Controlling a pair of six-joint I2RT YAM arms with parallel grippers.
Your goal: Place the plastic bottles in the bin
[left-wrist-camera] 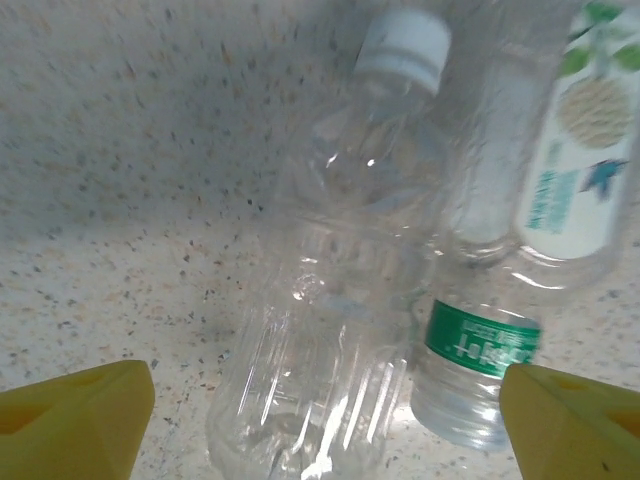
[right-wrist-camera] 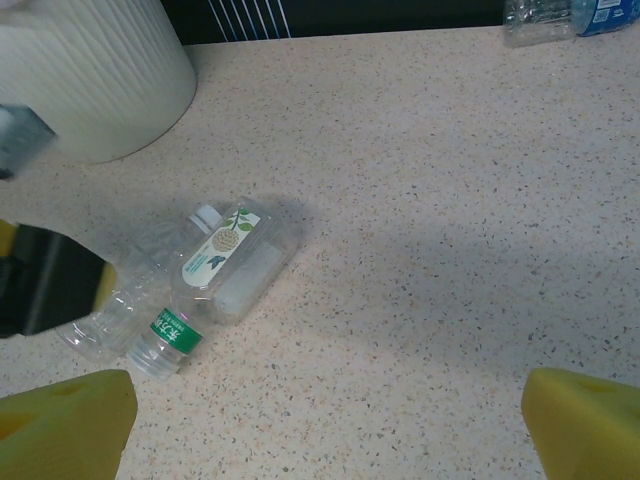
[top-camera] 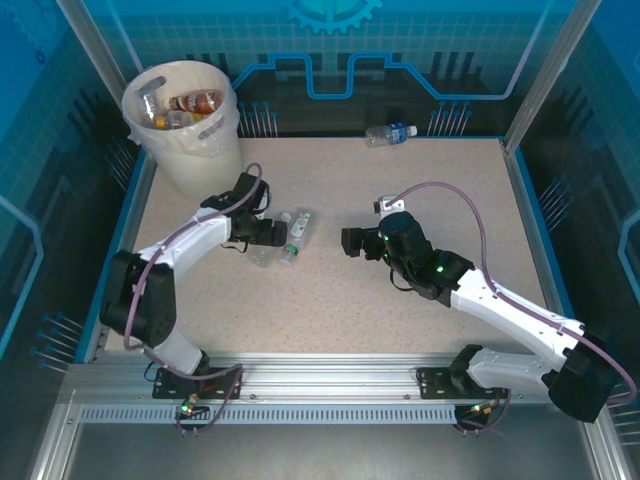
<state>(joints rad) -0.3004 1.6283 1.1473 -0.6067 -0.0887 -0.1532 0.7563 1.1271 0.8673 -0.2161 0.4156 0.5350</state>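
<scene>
From the top external view, the bin [top-camera: 200,165] is seen at the table's [top-camera: 330,310] far left corner, with an orange bottle [top-camera: 196,102] among those lying inside. A blue-labelled bottle [top-camera: 391,133] is seen lying at the far edge. Left of the middle, a clear bottle [top-camera: 263,251] and a green-labelled bottle [top-camera: 298,230] are laid side by side, touching, and the left fingers [top-camera: 274,238] are placed right at them. The right fingers [top-camera: 350,242] are held near, apart from both bottles. In the left wrist view, the left fingers [left-wrist-camera: 75,420] are spread wide, with the clear bottle [left-wrist-camera: 330,330] and the capped end of the green-labelled bottle [left-wrist-camera: 475,345] lying between them on the table; no pinch is seen. In the right wrist view, the right fingers [right-wrist-camera: 60,425] are spread wide over bare table, and the two bottles [right-wrist-camera: 225,265] are seen beyond, with the bin [right-wrist-camera: 100,80] behind them.
</scene>
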